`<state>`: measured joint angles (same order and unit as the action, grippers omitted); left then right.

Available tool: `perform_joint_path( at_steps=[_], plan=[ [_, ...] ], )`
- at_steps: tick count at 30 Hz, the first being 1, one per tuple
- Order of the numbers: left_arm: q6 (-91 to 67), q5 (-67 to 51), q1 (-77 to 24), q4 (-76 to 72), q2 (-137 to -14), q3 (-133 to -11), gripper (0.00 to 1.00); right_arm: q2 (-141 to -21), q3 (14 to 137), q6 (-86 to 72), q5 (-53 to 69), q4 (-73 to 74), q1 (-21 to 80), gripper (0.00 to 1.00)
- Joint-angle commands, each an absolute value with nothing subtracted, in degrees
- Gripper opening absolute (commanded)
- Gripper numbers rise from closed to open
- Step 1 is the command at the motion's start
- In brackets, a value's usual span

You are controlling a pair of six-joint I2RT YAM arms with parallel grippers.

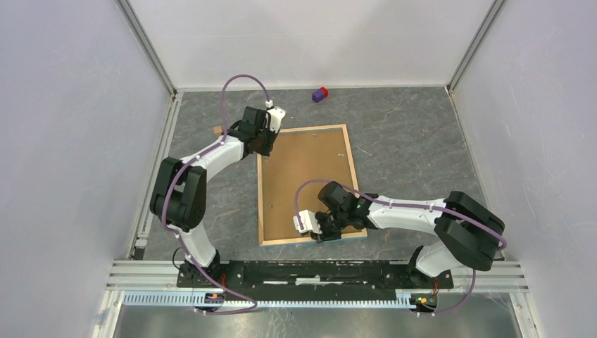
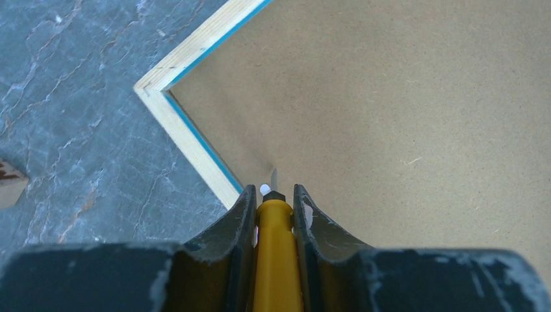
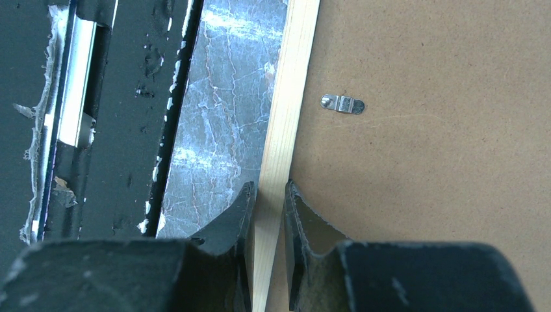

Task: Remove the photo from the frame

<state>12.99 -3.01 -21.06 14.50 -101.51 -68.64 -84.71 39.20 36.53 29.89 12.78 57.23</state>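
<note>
**Desk:** Two pincers in play. What is each one doing?

**Me:** My left pincer [image 2: 273, 195] is pinching a yellow tool [image 2: 276, 253]. The handle runs up between the fingers [image 2: 242, 218], and a small metal tip [image 2: 273, 176] pokes out just past them. The tip sits at the brown back board [image 2: 403, 117], close beside the inner edge of the rim. I cannot tell whether it actually touches.

**Desk:** And the frame?

**Me:** The frame [image 1: 310, 176] lies face down on the grey table [image 1: 415, 148], under both pincers. One corner [image 2: 147, 87] is ahead and to the left of my left fingertips. The photo does not show in any view, only the board.

**Desk:** Right side?

**Me:** My right pincer [image 3: 268, 192] is pressed onto the light wood rim [image 3: 292, 91], one finger on each side of it. Ahead and slightly right of those fingers, a small metal tab [image 3: 342, 103] lies flat on the board, clear of the rim. To their left I see a strip of table and then the black rail [image 3: 123, 97].

**Desk:** Anything else?

**Me:** A small purple and red block [image 1: 320, 94] sits beyond the left pincer, well apart from both.
</note>
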Motion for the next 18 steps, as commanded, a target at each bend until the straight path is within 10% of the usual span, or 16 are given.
perform_joint_path(
  at_steps=[1,18],
  plan=[
    [4.55,0.66,-20.04,14.83,-96.39,-69.65,0.02,-87.63,37.88,36.94,33.97,19.25,58.27,0.00],
    [-11.52,6.24,-19.97,17.83,-95.04,-65.95,0.02,-88.64,38.76,36.66,34.51,19.39,58.27,0.00]
  ],
)
